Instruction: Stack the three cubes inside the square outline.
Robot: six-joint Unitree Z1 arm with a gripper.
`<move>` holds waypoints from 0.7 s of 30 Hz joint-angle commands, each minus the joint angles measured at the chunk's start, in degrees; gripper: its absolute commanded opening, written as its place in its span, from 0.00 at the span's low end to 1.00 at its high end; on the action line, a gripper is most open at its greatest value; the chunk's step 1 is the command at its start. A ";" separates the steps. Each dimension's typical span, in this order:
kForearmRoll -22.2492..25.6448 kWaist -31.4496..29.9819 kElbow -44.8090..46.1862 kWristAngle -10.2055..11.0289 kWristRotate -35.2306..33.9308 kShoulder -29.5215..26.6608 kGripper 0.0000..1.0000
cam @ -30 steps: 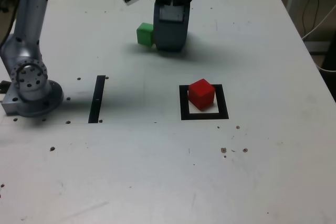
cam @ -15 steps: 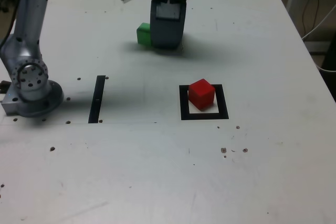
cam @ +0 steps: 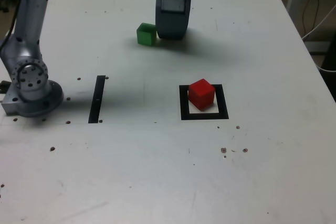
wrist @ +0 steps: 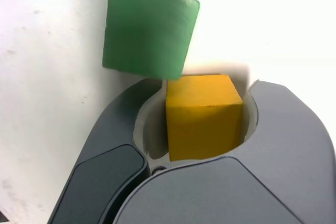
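In the wrist view the yellow cube [wrist: 205, 119] sits between the two dark jaws of my gripper [wrist: 206, 88], which is shut on it. The green cube [wrist: 149, 29] lies on the table just beyond the jaw tips, close to the yellow one. In the exterior view my gripper [cam: 170, 32] hangs at the far middle of the table, with the green cube [cam: 146, 34] just to its left in that view. The yellow cube is hidden there behind the gripper body. The red cube [cam: 201, 94] rests inside the square outline [cam: 184, 103], nearer the front.
A thin black strip [cam: 97, 98] lies on the table at the exterior view's left. The arm's base [cam: 31, 85] stands at the left edge. A cable [cam: 312, 19] hangs beyond the table's right edge.
The jaws have closed around the yellow cube. The gripper has shifted slightly up and away, so a gap now shows between it and the green cube. The red cube has not moved.
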 commanded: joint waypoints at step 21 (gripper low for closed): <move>13.32 -14.78 -6.59 -0.11 26.65 -9.42 0.29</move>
